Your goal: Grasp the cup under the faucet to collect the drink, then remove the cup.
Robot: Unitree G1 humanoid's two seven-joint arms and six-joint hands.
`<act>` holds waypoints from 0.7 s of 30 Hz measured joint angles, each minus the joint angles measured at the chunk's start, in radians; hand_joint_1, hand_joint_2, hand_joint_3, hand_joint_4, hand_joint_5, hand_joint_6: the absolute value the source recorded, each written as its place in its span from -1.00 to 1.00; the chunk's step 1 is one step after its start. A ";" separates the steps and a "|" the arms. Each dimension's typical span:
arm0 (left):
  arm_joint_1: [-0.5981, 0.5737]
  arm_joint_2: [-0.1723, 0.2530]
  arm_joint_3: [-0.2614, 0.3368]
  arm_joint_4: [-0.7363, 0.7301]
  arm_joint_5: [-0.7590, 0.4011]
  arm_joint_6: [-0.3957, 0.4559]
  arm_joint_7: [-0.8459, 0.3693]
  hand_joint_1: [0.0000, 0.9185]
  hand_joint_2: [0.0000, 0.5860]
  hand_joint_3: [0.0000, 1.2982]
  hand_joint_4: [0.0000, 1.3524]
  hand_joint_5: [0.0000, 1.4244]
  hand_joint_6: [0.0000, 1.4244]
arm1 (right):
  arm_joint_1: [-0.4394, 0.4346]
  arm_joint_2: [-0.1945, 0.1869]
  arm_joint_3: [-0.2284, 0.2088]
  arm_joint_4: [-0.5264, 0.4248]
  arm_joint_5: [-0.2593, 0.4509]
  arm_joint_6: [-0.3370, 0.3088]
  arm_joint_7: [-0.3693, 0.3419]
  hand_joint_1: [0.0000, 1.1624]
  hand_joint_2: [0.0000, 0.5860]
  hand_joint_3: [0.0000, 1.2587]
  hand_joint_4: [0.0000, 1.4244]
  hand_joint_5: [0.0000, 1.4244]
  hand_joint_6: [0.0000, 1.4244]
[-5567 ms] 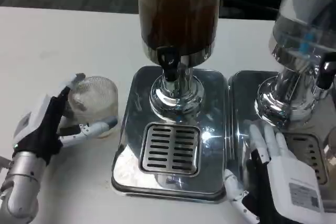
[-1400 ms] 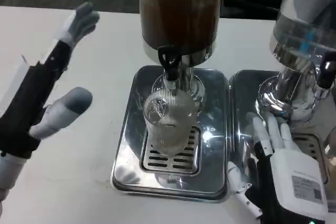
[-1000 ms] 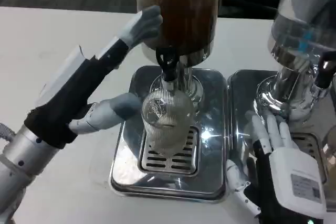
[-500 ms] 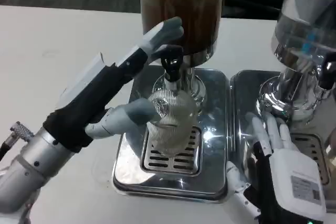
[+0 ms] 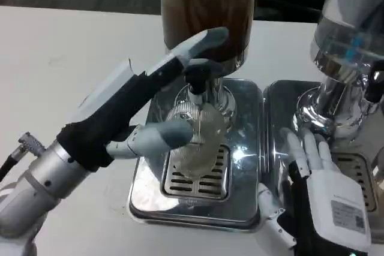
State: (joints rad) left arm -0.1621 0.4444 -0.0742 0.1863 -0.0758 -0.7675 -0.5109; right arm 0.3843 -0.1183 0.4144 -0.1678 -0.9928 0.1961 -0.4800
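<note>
A clear ribbed cup (image 5: 203, 143) stands upright on the grate of the silver drip tray (image 5: 247, 199), right under the black faucet handle (image 5: 198, 74) of the brown-drink dispenser (image 5: 207, 4). My left hand (image 5: 147, 103) reaches in from the left with its fingers (image 5: 204, 40) stretched over the faucet handle and its thumb (image 5: 165, 135) lying across the cup's left side. It grips nothing. My right hand (image 5: 318, 193) rests flat and open on the neighbouring tray at the lower right.
A second dispenser (image 5: 351, 22) with clear liquid stands at the right on its own silver tray (image 5: 277, 107). Bare white table (image 5: 66, 58) spreads out to the left of the trays.
My left hand has pushed further right and up, so its fingers now lie over the faucet handle and the thumb is against the cup. The right hand has stayed put, and the cup has moved from the table onto the drip tray.
</note>
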 measured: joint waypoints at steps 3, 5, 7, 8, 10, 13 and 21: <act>0.007 0.009 0.006 -0.008 0.027 -0.013 0.010 -1.00 -0.69 -0.87 -0.92 -0.62 -0.72 | -0.002 0.000 0.001 0.000 0.000 0.000 0.000 -0.77 0.71 -0.86 -1.00 -1.00 -0.79; 0.010 0.015 0.010 -0.013 0.049 -0.025 0.020 -1.00 -0.69 -0.86 -0.92 -0.62 -0.72 | -0.003 0.000 0.001 0.000 0.001 0.000 0.000 -0.77 0.71 -0.86 -1.00 -1.00 -0.79; 0.011 0.023 0.014 -0.024 0.082 -0.036 0.033 -1.00 -0.69 -0.84 -0.91 -0.62 -0.71 | -0.004 -0.001 0.001 0.000 0.001 0.000 0.000 -0.77 0.71 -0.86 -1.00 -1.00 -0.79; 0.011 0.025 0.014 -0.028 0.088 -0.038 0.036 -1.00 -0.69 -0.84 -0.91 -0.62 -0.71 | -0.004 -0.001 0.001 0.000 0.002 0.000 0.000 -0.77 0.71 -0.86 -1.00 -1.00 -0.79; 0.012 0.028 0.015 -0.031 0.100 -0.039 0.045 -1.00 -0.69 -0.84 -0.91 -0.62 -0.71 | -0.005 -0.001 0.000 0.000 0.004 -0.001 0.000 -0.76 0.66 -0.86 -1.00 -1.00 -0.79; 0.012 0.029 0.015 -0.031 0.108 -0.040 0.054 -1.00 -0.69 -0.84 -0.91 -0.62 -0.71 | -0.007 -0.008 -0.001 0.000 0.041 -0.029 0.002 -0.72 0.63 -0.86 -1.00 -1.00 -0.79; 0.013 0.029 0.014 -0.031 0.110 -0.040 0.063 -1.00 -0.69 -0.84 -0.91 -0.62 -0.72 | -0.038 -0.035 -0.028 -0.001 0.219 -0.142 0.099 -0.48 0.04 -1.00 -1.00 -1.00 -0.87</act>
State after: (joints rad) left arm -0.1492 0.4733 -0.0599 0.1554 0.0347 -0.8074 -0.4483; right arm 0.3462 -0.1530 0.3866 -0.1689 -0.7743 0.0543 -0.3811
